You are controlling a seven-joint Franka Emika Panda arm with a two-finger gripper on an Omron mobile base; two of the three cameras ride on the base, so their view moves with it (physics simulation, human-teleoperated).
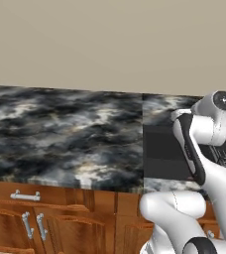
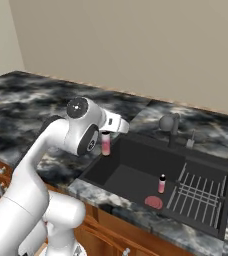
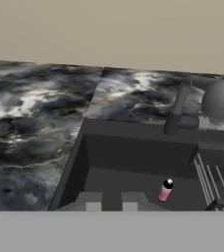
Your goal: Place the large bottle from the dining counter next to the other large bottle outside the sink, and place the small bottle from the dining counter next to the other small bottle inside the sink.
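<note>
The gripper was closed on one small pinkish bottle, holding it upright just over the left rim of the sink, by the basin's back-left corner (the fingers themselves sat hidden behind the arm's wrist in the right base view, and in the hand view the two finger tips stood close together at the bottom edge). No writing could be read on this bottle.

Two small bottles could be counted in all. The second, a tiny pink bottle with a dark cap, stood upright on the sink floor, near the front wall and just left of the metal grid rack; the hand view showed it as well, tilted only by the camera's roll. It carried no legible label either. Just in front of it, on the basin floor, lay one round reddish drain cover.

The sink was one deep black rectangular basin holding three things: the pink bottle, the drain cover and the grid rack, which filled its right half. One grey curved faucet rose from the back rim, with one small pale fitting just to its right.

The black-and-white marbled counter ran around the basin on all sides, above reddish wood cabinets with four metal handles visible in the left base view.
</note>
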